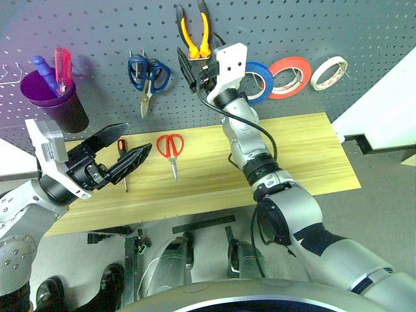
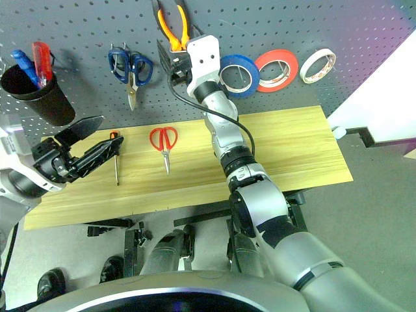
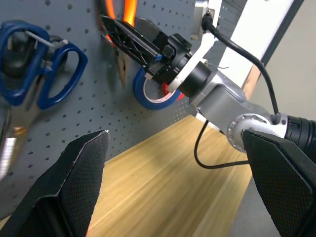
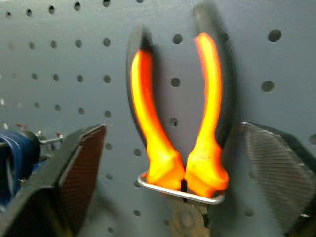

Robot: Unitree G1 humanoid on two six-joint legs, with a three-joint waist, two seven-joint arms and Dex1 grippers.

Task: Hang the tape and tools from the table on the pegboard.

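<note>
Orange-and-yellow-handled pliers (image 4: 180,123) hanging on a wire hook of the dark grey perforated pegboard (image 1: 97,32), right hand (image 4: 177,163) spread wide around them. Left hand (image 1: 120,153) wide open above the light wooden desk (image 1: 305,156), near red-handled scissors (image 1: 171,151) and thin screwdriver (image 1: 123,162).

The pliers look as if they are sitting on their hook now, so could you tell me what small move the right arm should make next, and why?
Probably draw the right gripper straight back from the pegboard. Its jaws stand open on either side of the pliers, which rest on a wire hook, while the red scissors and screwdriver lie on the table.
</note>
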